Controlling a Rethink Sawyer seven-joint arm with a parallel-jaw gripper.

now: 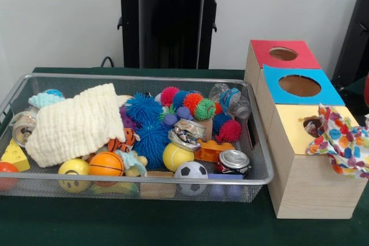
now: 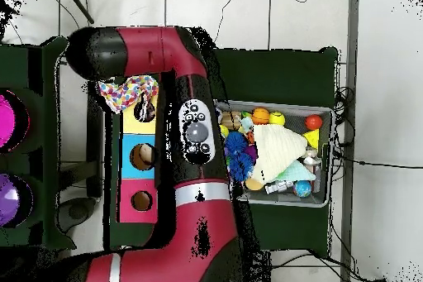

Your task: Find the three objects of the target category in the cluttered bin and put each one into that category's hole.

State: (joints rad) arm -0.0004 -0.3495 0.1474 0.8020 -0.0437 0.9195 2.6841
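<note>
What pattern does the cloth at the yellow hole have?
The cloth is white with many coloured spots: orange, red, blue, green. It shows best in the front view.

From above, you see the red arm [image 2: 186, 142] sweep up across the middle and bend left, covering the bin's [image 2: 324, 156] left edge. In the bin, a cream cloth [image 2: 277, 150] lies over the toys, with blue spiky balls [image 2: 237, 153] at its left and an orange ball [image 2: 261, 115] near the top. Left of the arm, the box [image 2: 124, 163] shows yellow, blue and red tops. A patterned cloth [image 2: 125, 91] lies at the yellow hole [image 2: 144, 112].
</note>
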